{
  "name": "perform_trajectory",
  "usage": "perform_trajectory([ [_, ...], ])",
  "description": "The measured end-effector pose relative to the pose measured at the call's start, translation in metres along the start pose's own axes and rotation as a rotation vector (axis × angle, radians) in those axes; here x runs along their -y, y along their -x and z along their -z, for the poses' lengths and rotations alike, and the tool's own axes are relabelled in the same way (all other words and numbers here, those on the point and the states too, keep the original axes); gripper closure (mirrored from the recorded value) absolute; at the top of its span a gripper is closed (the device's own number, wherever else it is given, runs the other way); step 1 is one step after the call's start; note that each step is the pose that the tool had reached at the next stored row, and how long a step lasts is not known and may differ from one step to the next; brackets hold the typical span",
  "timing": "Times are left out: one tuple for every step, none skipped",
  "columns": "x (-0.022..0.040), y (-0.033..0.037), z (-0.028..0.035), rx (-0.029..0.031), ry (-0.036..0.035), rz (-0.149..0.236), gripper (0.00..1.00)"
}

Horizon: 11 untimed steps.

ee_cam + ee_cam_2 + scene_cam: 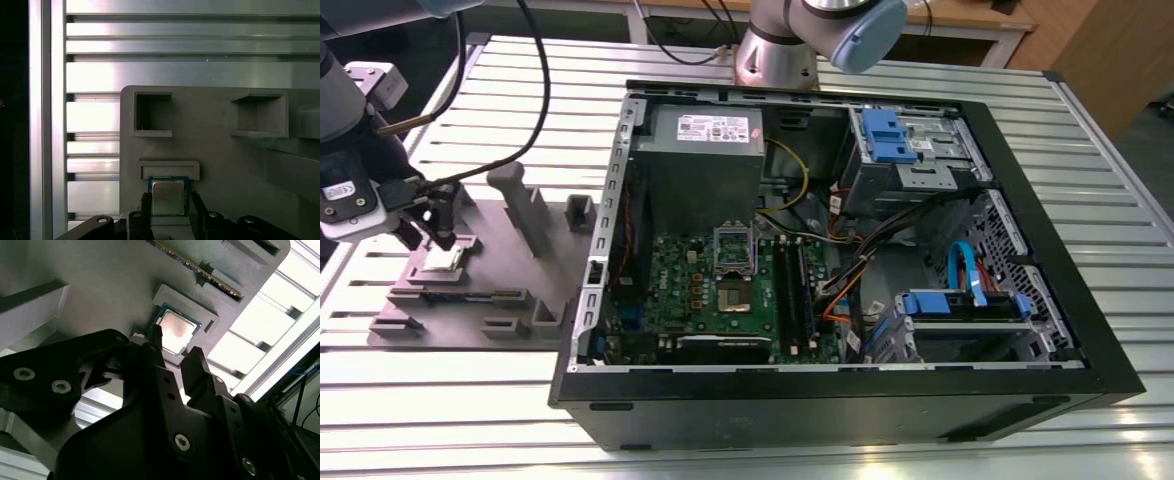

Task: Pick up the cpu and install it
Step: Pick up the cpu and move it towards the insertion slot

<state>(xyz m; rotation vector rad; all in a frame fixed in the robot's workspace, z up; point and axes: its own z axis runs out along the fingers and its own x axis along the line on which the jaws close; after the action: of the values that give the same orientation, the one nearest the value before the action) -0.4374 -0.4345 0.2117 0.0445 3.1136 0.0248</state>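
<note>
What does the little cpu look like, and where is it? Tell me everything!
The cpu is a small flat square with a shiny silvery metal top and a greenish rim. It lies flat in a shallow pocket of the grey holder, outside the computer case. The gripper is right over it; whether it touches, I can't tell.

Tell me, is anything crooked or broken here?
Nothing stands out. The cpu lies flat and square in its recess on the grey holder, with the pincer right at it.
</note>
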Motion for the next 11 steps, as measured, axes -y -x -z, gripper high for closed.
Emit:
perform_trajectory([
  [0.0, 0.0, 0.0, 0.0, 0.0001, 0.0, 0.59],
  [0.0, 0.0, 0.0, 0.0, 0.0, 0.0, 0.53],
  [0.0, 0.0, 0.0, 0.0, 0.0, 0.0, 0.53],
  [0.0, 0.0, -0.0001, 0.0, 0.0, 0.0, 0.47],
  [0.0, 0.0, -0.0003, 0.0001, 0.0, 0.0, 0.47],
  [0.0, 0.0, -0.0012, 0.0005, 0.0003, 0.0, 0.47],
  [0.0, 0.0, -0.0019, 0.0003, 0.0002, 0.0, 0.47],
  [0.0, -0.0001, -0.0028, 0.0, -0.0002, 0.0, 0.47],
  [0.0001, -0.0001, -0.004, 0.0002, -0.0008, 0.001, 0.47],
  [0.0001, -0.0001, -0.0053, 0.0001, -0.0014, 0.001, 0.47],
  [0.0001, -0.0001, -0.0066, 0.0, -0.0018, 0.003, 0.47],
])
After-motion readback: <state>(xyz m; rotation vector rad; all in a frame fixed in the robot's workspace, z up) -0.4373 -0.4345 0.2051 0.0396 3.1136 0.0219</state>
